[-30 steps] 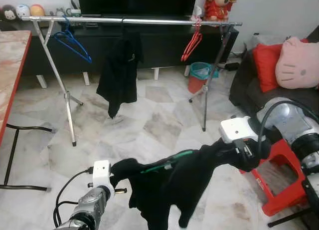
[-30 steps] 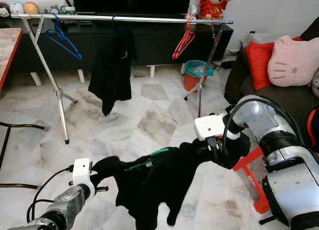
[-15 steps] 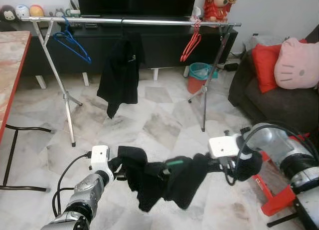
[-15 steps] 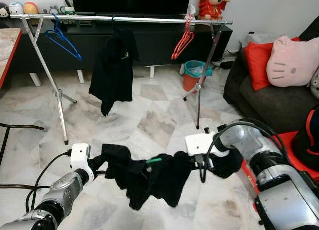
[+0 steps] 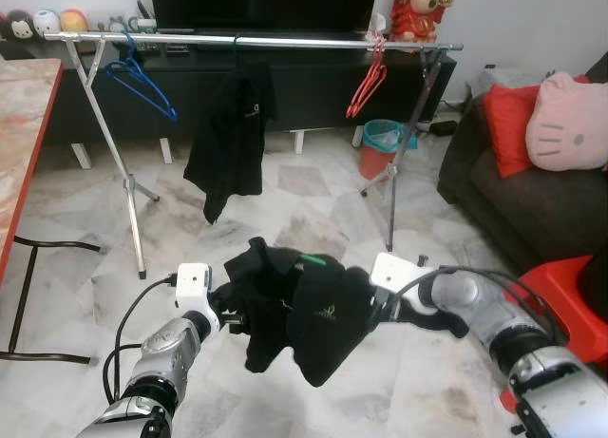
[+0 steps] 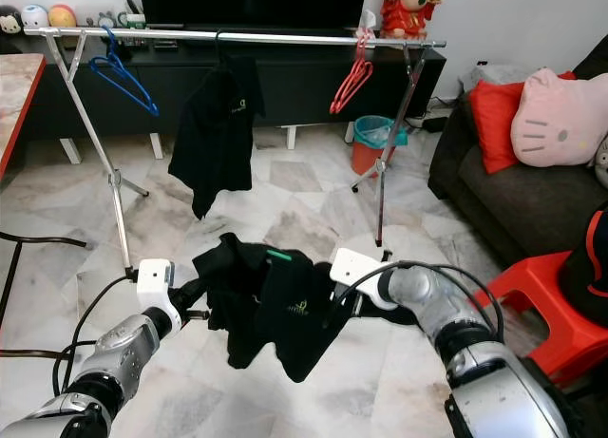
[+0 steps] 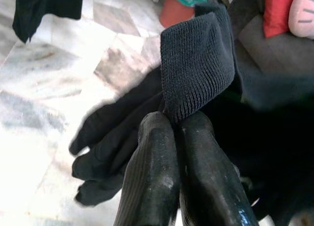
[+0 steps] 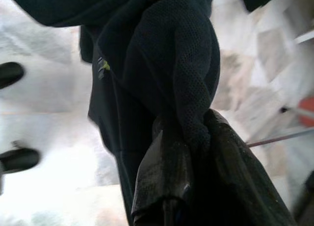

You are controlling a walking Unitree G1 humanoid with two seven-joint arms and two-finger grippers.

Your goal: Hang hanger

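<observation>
Green hanger point(image 5: 311, 260), mostly wrapped in a black garment point(image 5: 304, 305), is held low above the marble floor point(image 5: 304, 200), in front of the metal clothes rack point(image 5: 256, 41). The garment's ribbed edge is pinched between the closed fingers point(image 7: 157, 172) of the left gripper point(image 7: 175, 122), and another fold of the cloth is clamped by the right gripper point(image 8: 189, 133), so that the bundle is bunched between the two. On the rack's rail, a blue hanger point(image 5: 138, 77), a hung black shirt point(image 5: 231, 139) and red hangers point(image 5: 368, 77) are seen. A red stool point(image 5: 560, 300) is seen beside the dark sofa point(image 5: 513, 200).
</observation>
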